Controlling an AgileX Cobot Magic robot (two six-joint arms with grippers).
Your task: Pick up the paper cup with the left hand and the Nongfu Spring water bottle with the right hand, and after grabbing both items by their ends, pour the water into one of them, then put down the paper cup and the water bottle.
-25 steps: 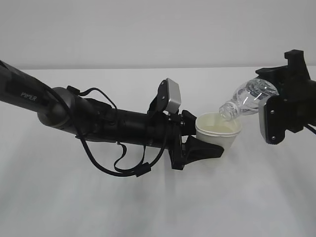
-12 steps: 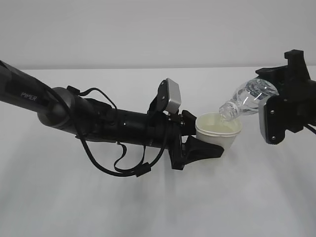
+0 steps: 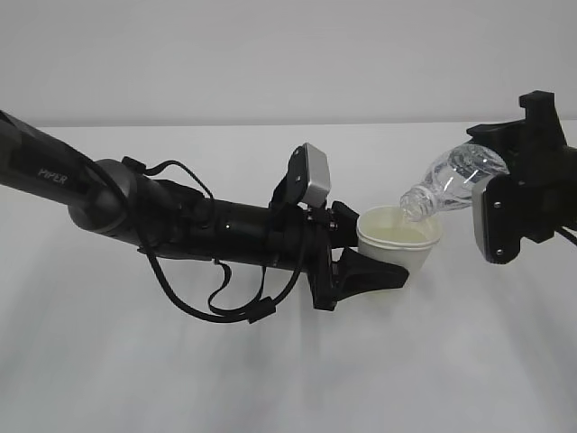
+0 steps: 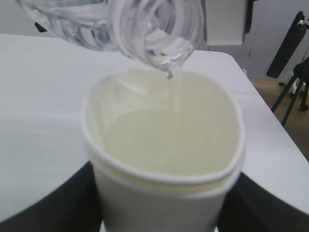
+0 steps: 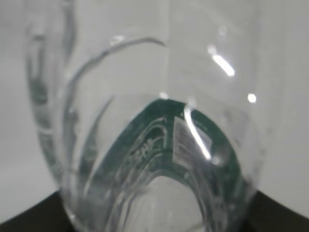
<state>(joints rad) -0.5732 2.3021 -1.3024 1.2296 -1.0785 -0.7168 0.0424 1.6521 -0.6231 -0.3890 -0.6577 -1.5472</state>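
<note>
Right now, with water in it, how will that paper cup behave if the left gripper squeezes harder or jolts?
The paper cup is probably soft: its rim already looks squashed out of round, so a harder squeeze may buckle it. The water stands high enough that a jolt would likely slosh it over. It is likely bottom-heavy now, though, so it should settle steadily once set down.

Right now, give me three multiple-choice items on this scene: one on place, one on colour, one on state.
1. Where is the bottle's mouth?
A. Above the cup's opening
B. On the table
C. Under the cup

2. What colour is the bottle's label?
A. Red
B. Dark green
C. Yellow

3. How does the bottle stand?
A. Upright
B. Lying on the table
C. Tilted, neck down

A: the water bottle hangs over the paper cup held by the left hand.
B: the right wrist view shows green.
C: the right hand tips it.
</note>
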